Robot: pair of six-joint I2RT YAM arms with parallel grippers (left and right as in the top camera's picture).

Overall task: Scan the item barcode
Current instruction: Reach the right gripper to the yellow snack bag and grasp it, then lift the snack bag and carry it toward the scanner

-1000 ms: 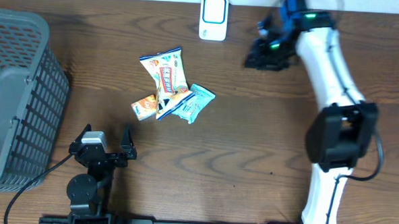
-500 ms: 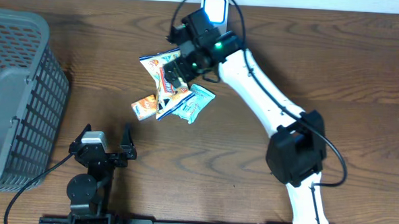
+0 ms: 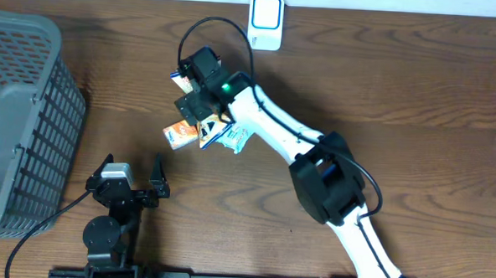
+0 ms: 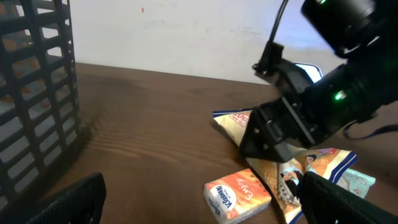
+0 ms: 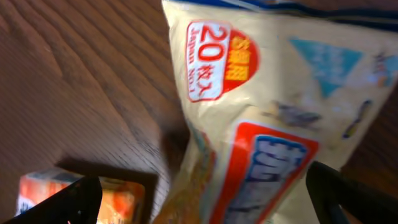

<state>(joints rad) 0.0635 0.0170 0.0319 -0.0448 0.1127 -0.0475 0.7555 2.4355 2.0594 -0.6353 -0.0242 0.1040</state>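
Right wrist view first: my right gripper (image 5: 202, 180) has its fingers spread wide, one at each lower corner of the picture, and the cream snack bag (image 5: 261, 106) fills the space between them. The bag's long axis runs up and away from the camera. The fingers therefore sit either side of its width, and I judge that closing from here would pinch it across the narrow way. I cannot tell whether either finger touches the film; nothing is clamped.

Just beside the bag's lower left edge lies the orange packet (image 5: 124, 199), close enough that I judge the finger on that side could catch it.

From overhead, this arm covers the bag's upper part, and the teal packet (image 3: 234, 138) lies against the bag on the opposite side. My left gripper (image 3: 131, 174) sits nearer me, fingers apart and holding nothing, farther from the bag than the right arm.

Farthest off, the scanner (image 3: 266, 22) stands at the back edge of the table (image 3: 418, 96), up and to the right of the bag. The bag will have to travel that way.
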